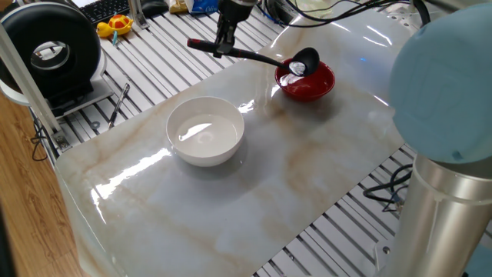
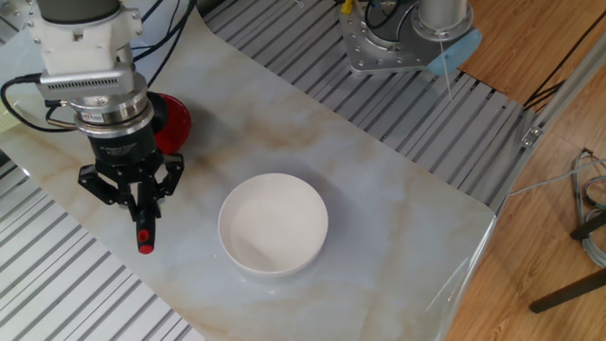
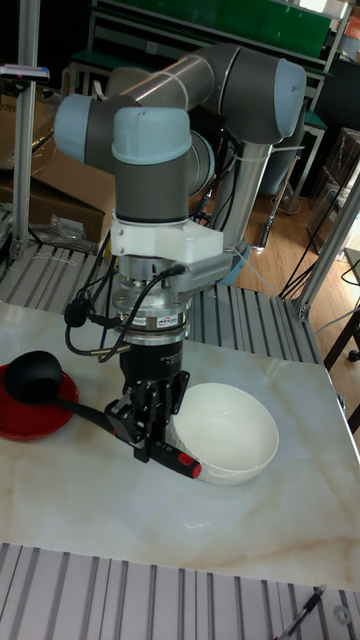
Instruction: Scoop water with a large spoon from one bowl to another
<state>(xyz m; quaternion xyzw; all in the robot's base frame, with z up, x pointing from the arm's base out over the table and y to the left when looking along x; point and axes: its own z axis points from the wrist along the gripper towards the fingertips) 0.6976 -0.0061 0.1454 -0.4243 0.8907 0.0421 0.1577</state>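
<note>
The worktop [image 1: 254, 192] is a marbled sheet laid over a slatted aluminium bed, whose slats show along each side of the sheet. Beyond the sheet's far edge, on the slats, stand a black round unit [image 1: 50, 50], a yellow toy [image 1: 115, 25] and a keyboard [image 1: 104, 8]; all lie well apart from the bowls. A loose pen-like item [image 1: 118, 104] lies on the slats near the sheet's corner.

The arm [image 3: 165, 200] stands over the worktop between the two bowls, its tool [image 2: 142, 210] pointing down. The tool is closed on the ladle [image 1: 254, 56], gripping the thin handle near its red end [image 2: 144, 239]. The ladle is held roughly level and clear of the worktop.

The white bowl [image 2: 275, 223] sits near the sheet's middle, with a glossy sheen inside. Open marbled surface surrounds it on all sides. The red bowl [image 1: 307, 83] sits near one edge of the sheet, partly hidden behind the arm in the other fixed view. The black scoop [image 3: 35, 372] sits over the red bowl, at its rim; a bright glint shows inside it. Whether the scoop touches the bowl cannot be told.
</note>
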